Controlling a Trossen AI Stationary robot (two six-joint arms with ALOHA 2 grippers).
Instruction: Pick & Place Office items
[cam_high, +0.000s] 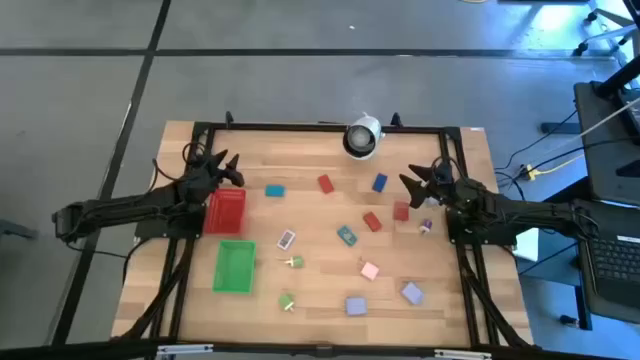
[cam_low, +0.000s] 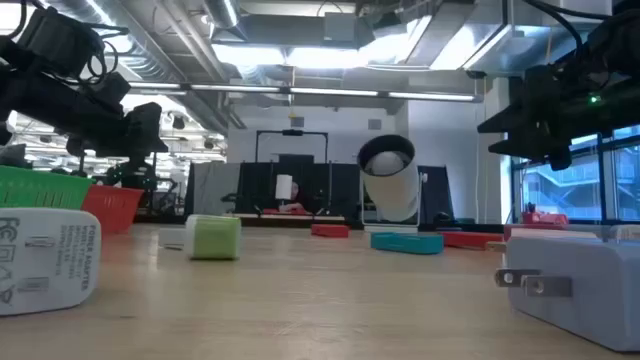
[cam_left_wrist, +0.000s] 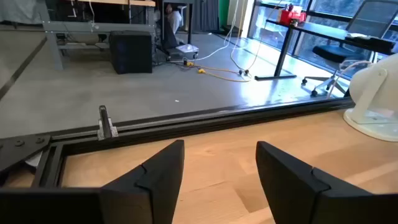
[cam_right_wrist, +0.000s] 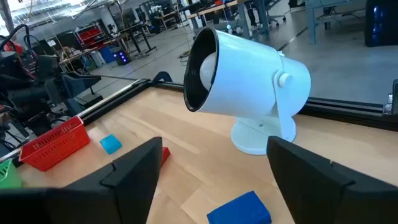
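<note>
Right gripper (cam_right_wrist: 211, 180): we see its fingers apart and empty, hanging above the table.
Left gripper (cam_left_wrist: 221, 177): fingers also spread, holding nothing, over bare wood near the red tray (cam_high: 226, 209).
Blue block (cam_right_wrist: 239, 209): just ahead of the right fingers (nearest piece).
Handling: we judge the office items (cam_high: 346, 236) light, stiff, a little slippery; grasp the flat long sides.
Items: scattered mid-table, outside the green tray (cam_high: 235, 266).

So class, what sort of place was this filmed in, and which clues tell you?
Probably a robotics lab or open workshop: a wooden table in a black frame on a bare concrete floor, desks and cables around it, exposed ceiling ducts overhead.
</note>
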